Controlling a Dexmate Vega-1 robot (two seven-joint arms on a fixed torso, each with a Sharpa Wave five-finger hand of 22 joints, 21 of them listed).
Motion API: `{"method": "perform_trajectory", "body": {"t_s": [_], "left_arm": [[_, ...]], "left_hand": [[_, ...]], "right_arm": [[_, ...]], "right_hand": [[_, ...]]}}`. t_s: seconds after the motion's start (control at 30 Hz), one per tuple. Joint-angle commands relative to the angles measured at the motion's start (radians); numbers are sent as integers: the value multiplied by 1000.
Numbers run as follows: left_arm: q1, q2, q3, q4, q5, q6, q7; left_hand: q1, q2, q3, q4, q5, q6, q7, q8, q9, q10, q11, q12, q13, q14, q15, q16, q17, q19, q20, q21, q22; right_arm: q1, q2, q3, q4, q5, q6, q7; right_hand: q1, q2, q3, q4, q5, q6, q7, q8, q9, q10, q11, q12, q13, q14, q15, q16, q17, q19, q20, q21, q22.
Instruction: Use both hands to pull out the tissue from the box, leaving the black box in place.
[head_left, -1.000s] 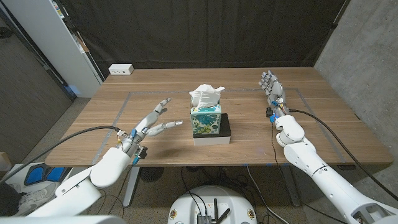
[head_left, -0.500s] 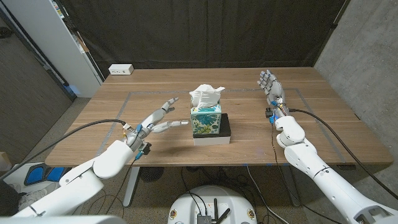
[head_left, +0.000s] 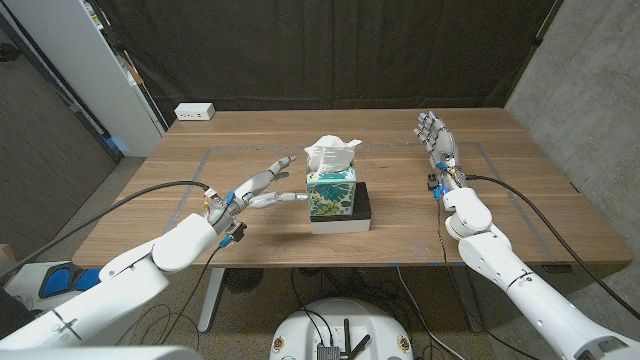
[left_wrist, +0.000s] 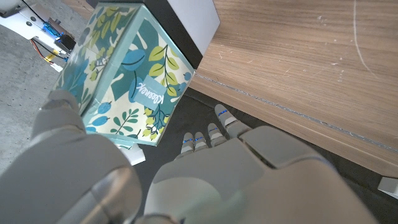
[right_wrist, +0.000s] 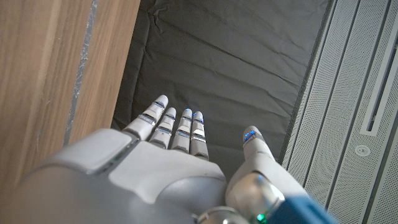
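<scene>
Wooden surface (head_left: 200, 180) carries a black box (head_left: 360, 206) at centre. On it stands the leaf-printed Kleenex box (head_left: 331, 190), upright, with the white tissue (head_left: 330, 153) sticking up out of its top.

My left hand (head_left: 262, 186) hovers just beside the Kleenex box's left face, fingers spread wide and pointing at it, holding nothing. My judgement: not touching. My right hand (head_left: 437, 145) stands well apart toward the surface's right far side, fingers straight, held side by side, empty.

Left hand is much nearer. The tissue lies up and to its right, sticking upward, so I judge the pull goes straight up.
</scene>
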Motion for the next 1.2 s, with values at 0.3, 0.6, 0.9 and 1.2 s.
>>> {"method": "perform_trajectory", "body": {"t_s": [0.3, 0.6, 0.9, 1.2], "left_arm": [[-153, 41, 89, 52, -52, -26, -101], [-233, 34, 147, 90, -68, -44, -157], [-301, 10, 200, 135, -113, -73, -215], [-310, 5, 217, 136, -119, -68, -202]], "left_hand": [[35, 4, -11, 1, 10, -104, -2, 6, 4, 4, -2, -4, 3, -1, 1, -5, 3, 7, -1, -8, 2], [59, 4, -21, 0, 14, -84, -8, 12, 5, 40, -12, 3, 4, 24, 2, -1, 3, 26, 6, -9, 2], [154, 26, -28, -2, 10, 3, -44, 52, 10, 143, -43, 18, 6, 121, -34, 11, 3, 99, 1, -5, 2], [341, 72, 18, -5, -85, 223, -72, 164, 18, 372, -88, 47, 14, 279, -72, 10, 2, 202, 28, -10, 5]], "right_arm": [[-15, 1, 8, -15, -22, 3, -25], [-25, -4, 14, -27, -40, -2, -45], [-39, -4, 23, -34, -42, -5, -62], [-48, -7, 30, -39, -54, -6, -76]], "right_hand": [[-7, 1, -1, -6, -1, 8, 1, 8, 3, 10, -3, 6, 5, 7, -3, 2, 2, 4, 6, 7, 2], [-7, 1, -2, -8, -1, 9, 1, 8, 3, 11, -3, 6, 5, 10, 0, 3, 2, 5, 8, 8, 2], [-8, -1, -4, -9, -1, 9, 4, 7, 3, 12, -2, 5, 5, 16, 3, 5, 2, 6, 10, 8, 2], [-10, -1, -5, -10, -1, 8, 3, 7, 3, 12, -2, 5, 5, 19, 4, 6, 2, 7, 12, 8, 2]]}}
